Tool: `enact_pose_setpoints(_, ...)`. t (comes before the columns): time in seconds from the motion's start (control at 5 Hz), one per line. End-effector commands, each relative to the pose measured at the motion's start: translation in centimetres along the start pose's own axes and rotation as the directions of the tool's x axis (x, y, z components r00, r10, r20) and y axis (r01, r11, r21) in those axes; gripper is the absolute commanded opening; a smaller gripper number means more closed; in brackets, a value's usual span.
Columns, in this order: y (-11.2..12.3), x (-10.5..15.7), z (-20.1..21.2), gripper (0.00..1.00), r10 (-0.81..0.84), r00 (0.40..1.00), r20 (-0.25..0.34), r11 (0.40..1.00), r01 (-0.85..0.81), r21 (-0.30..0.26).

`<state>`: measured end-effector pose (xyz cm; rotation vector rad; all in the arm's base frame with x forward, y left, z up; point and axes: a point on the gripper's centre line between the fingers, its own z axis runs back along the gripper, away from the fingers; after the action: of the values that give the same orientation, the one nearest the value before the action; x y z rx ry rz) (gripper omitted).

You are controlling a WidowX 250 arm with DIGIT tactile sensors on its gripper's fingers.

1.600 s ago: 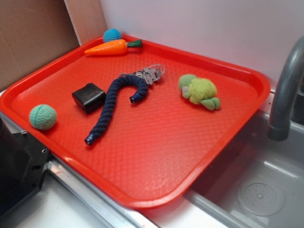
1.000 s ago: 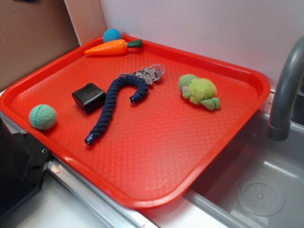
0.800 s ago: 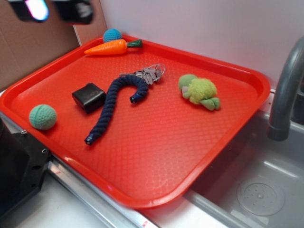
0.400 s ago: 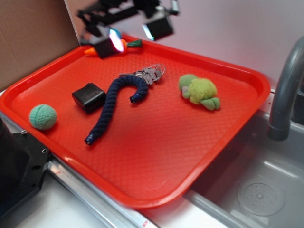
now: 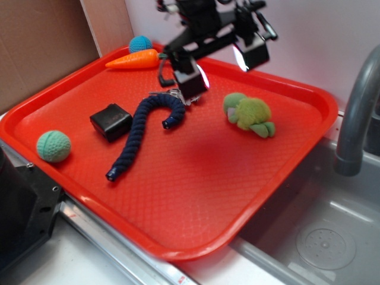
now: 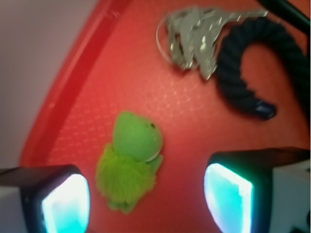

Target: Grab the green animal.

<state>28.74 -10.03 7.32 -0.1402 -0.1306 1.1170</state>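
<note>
Above the red tray (image 5: pixel 309 95) your gripper (image 5: pixel 221 62) hung wide open; the green animal (image 5: pixel 248 114) lay off-centre toward one finger, so descending straight risked nudging it aside.

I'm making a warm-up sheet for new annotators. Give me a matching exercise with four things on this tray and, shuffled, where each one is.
Things:
1. green animal
2. carrot
3. black box
4. gripper

Places:
A. left of the dark blue rope
B. at the tray's far rim, beside a teal ball
C. on the tray's right side, toward the faucet
D. above the tray, jaws open, between the keys and the plush

Pairs: 1-C, 2-B, 3-A, 4-D
</note>
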Motion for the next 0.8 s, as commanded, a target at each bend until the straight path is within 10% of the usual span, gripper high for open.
enact_pose_setpoints(0.0, -2.55, 0.82, -1.4, 1.0, 0.117, 0.993, 0.009, 0.99, -0.118, 0.083)
enact_pose_setpoints(0.6, -2.52, 1.09, -1.92, 1.0, 0.142, 0.99, 0.015, 0.983, -0.143, 0.112)
